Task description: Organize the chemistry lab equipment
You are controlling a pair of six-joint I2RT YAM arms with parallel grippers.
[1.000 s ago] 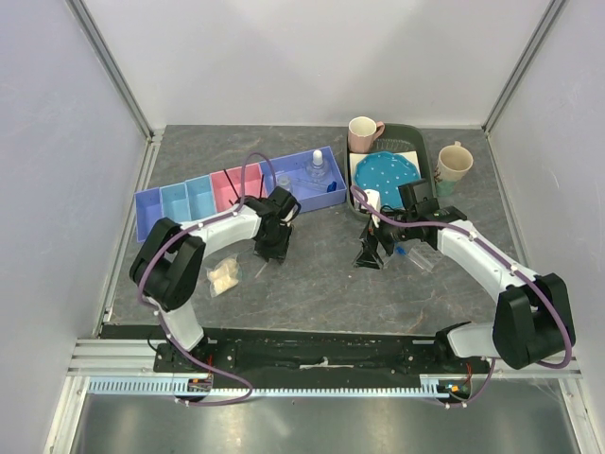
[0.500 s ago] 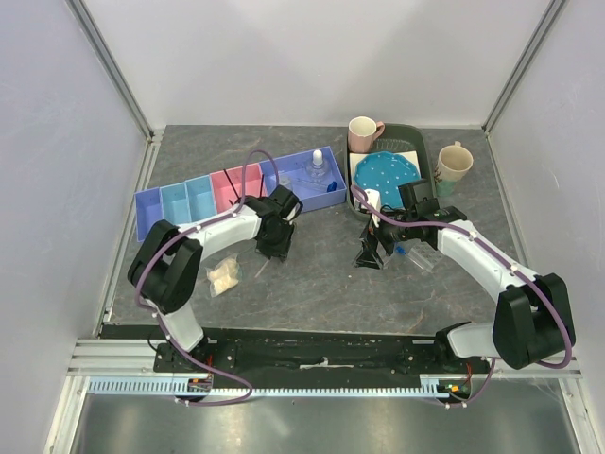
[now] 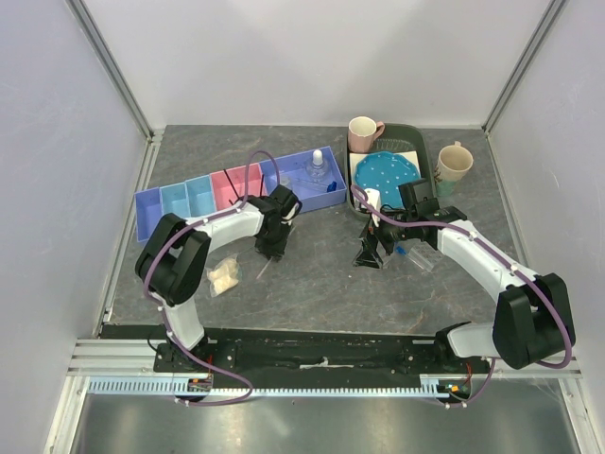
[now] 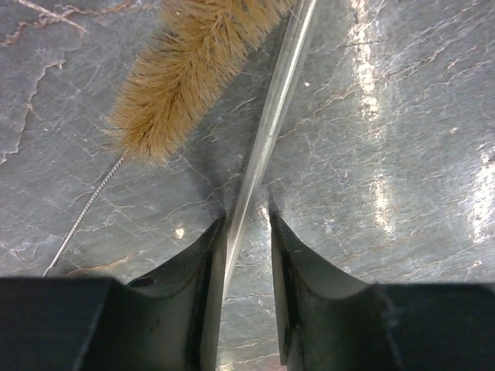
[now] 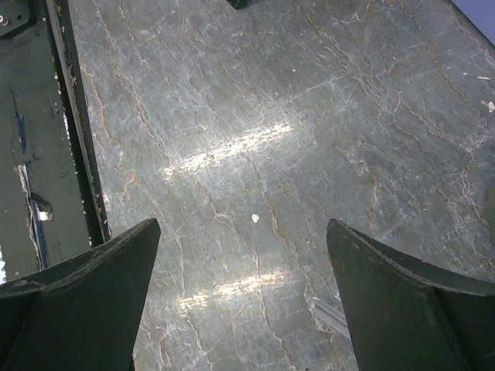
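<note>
Left fingers [image 4: 207, 251] shifted slightly, narrowly straddling thin rod [image 4: 261, 131]; right fingers [image 5: 108, 270] gape empty

A robot test cell is shown: beneath the left gripper [image 3: 272, 248] and right gripper [image 3: 371, 257] a grey stone-patterned table [image 3: 321, 293] is laid, walled beyond and beside them by white panels [image 3: 312, 57] framed in aluminium posts [image 3: 110, 66].

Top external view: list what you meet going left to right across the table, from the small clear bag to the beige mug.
small clear bag → left end effector → white-capped clear bottle → pink mug → beige mug
</note>
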